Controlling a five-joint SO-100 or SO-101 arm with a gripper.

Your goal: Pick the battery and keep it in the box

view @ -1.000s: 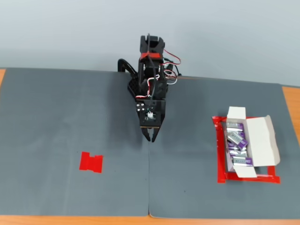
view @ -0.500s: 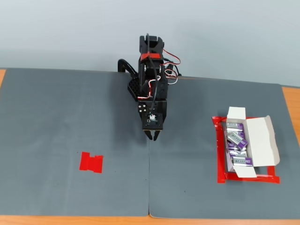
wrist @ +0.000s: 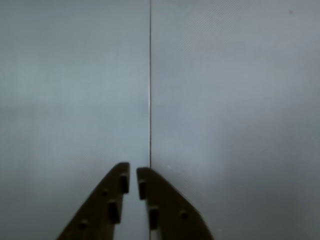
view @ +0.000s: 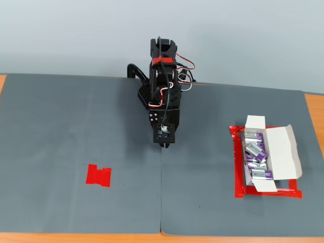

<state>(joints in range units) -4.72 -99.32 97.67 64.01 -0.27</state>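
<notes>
Claw [wrist: 132, 182]: empty, tips nearly together with only a thin gap, over the bare grey mat [wrist: 230, 100] right at the seam [wrist: 150, 75].
Arm [view: 163, 96]: far centre of the counter in the fixed view, claw [view: 165, 145] pointing down at the mat [view: 76, 116].
Box [view: 276, 152]: right side, flaps open, inside a red tape frame [view: 238, 172].
Batteries [view: 255, 152]: several lie in the box (silver and purple), well apart from the claw.
Red patch [view: 98, 175]: near left of the mat, bare.

Fixed view: high, facing arm, whole worktop [view: 76, 126]. Wrist view: close, looking down; shared: mat seam [wrist: 150, 100] at 6 o'clock.
</notes>
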